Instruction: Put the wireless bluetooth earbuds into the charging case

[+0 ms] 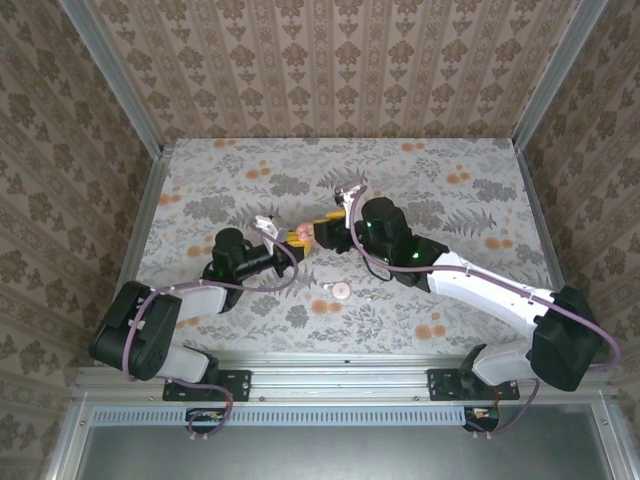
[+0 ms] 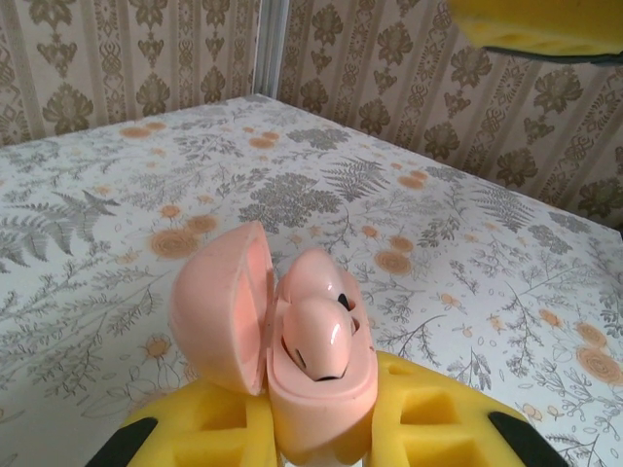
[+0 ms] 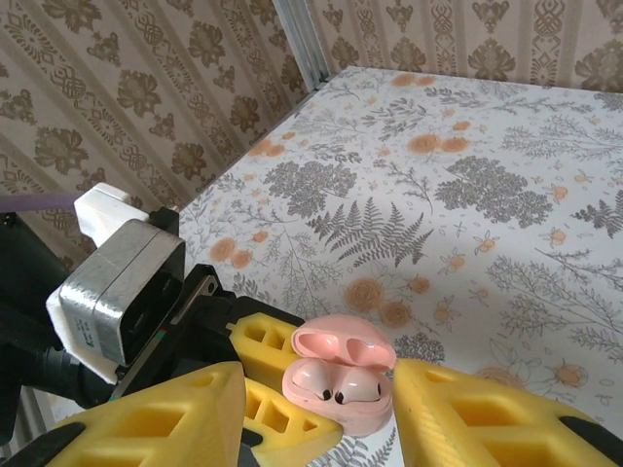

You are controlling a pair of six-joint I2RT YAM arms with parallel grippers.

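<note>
Both earbuds [image 3: 358, 387] look seated in case [image 3: 355, 416], lid open; left gripper [image 2: 321, 433] pinches case, right gripper [image 3: 319, 389] spread either side.

Free tabletop [image 3: 506, 185] beyond charging case [image 3: 341, 384]

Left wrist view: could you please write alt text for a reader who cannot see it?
An open salmon-pink charging case stands clamped between the left end effector's yellow foam fingers, its lid swung left and two pink earbuds seated inside. Behind it lie a floral-print table and patterned wallpaper walls.
</note>
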